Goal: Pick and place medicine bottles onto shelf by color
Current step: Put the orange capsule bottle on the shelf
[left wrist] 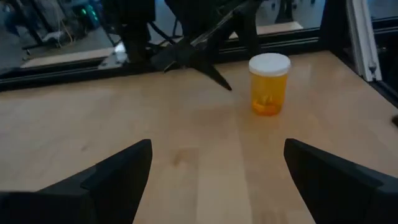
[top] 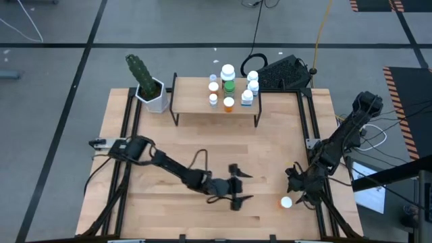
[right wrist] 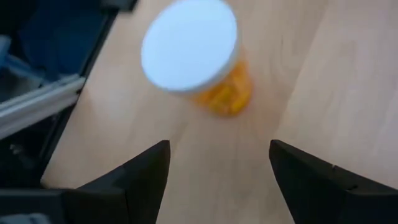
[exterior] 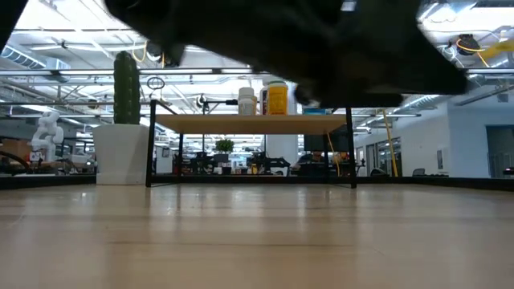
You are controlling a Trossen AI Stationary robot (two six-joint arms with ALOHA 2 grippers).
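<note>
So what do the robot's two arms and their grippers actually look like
Both arms are dark, near-black, built of slim jointed links. The left arm carries a thin looping black cable and ends at the left gripper in two tapered, wedge-shaped matte fingers. The right arm is the same colour, with loose cables by its base; the right gripper has matching fingers.

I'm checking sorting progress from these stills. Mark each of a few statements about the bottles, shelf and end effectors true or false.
1. One orange bottle stands on the table, off the shelf. True.
2. The right end effector is shut on that bottle. False: it is open, with the bottle ahead of it.
3. The left end effector is open and empty. True.
4. The cactus pot sits on the shelf. False: it stands on the table beside it.
</note>
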